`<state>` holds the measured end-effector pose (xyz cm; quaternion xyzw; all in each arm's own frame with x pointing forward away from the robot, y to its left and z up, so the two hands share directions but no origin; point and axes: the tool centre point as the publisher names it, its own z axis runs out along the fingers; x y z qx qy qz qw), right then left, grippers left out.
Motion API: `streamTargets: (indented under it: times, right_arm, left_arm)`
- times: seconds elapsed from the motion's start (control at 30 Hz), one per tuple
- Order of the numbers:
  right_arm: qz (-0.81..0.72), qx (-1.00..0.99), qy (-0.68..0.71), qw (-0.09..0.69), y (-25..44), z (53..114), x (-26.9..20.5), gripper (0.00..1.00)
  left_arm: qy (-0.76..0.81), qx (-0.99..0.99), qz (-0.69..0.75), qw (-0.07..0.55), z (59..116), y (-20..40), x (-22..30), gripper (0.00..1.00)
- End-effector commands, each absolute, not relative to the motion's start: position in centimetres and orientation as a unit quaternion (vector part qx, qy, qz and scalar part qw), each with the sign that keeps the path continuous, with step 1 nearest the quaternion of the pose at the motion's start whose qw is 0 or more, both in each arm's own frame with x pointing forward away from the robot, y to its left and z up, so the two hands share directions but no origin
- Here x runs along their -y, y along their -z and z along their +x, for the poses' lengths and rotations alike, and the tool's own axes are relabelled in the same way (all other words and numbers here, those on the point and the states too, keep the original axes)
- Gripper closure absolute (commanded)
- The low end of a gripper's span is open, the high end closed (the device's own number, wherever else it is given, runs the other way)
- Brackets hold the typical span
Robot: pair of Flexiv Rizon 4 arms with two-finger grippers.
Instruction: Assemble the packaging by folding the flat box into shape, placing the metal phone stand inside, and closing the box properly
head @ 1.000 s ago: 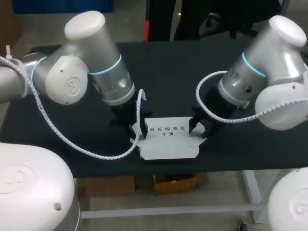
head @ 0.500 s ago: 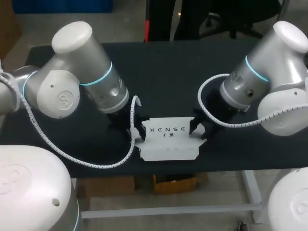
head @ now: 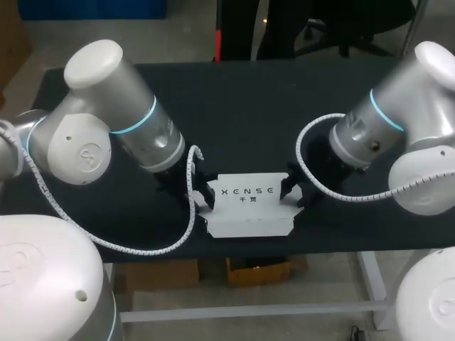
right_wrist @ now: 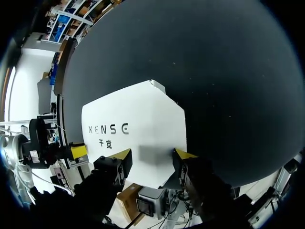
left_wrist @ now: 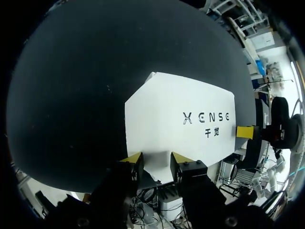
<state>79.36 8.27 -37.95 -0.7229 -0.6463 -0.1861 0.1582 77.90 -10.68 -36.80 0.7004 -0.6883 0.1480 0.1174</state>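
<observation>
The white box [head: 249, 207] lies flat near the table's front edge, printed panel up. My left gripper [head: 202, 196] stands open at its left end. In the left wrist view its fingertips [left_wrist: 134, 161] rest over the tapered end of the box [left_wrist: 178, 119], with white card showing between them. My right gripper [head: 292, 192] stands open at the right end. Its fingertips [right_wrist: 184, 154] likewise straddle that end of the box [right_wrist: 136, 126]. Each wrist view shows the other arm's yellow tip at the far end. No metal phone stand appears in any view.
The black table top [head: 249, 114] stretches bare behind the box. The table's front edge [head: 249, 250] runs just below the box, close to both grippers. My two arms fill the left and right sides of the table.
My left arm's upper body has swung outward to the left and my right arm's has shifted slightly right. Both grippers stay at the box's ends, and the box has hardly moved.
</observation>
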Motion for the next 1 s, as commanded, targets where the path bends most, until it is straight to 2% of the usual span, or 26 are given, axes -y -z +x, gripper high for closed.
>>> streamTargets:
  times: [0.03,1.0]
  right_arm:
    - [-0.723,0.646,0.193,0.151,38.3,79.17,-8.52,0.46]
    - [-0.699,0.646,0.262,0.161,39.29,78.71,-8.06,0.47]
  left_arm:
    - [-0.15,0.688,0.699,0.121,78.1,37.0,10.98,0.63]
    - [-0.166,0.642,0.734,0.145,78.0,37.81,11.34,0.62]
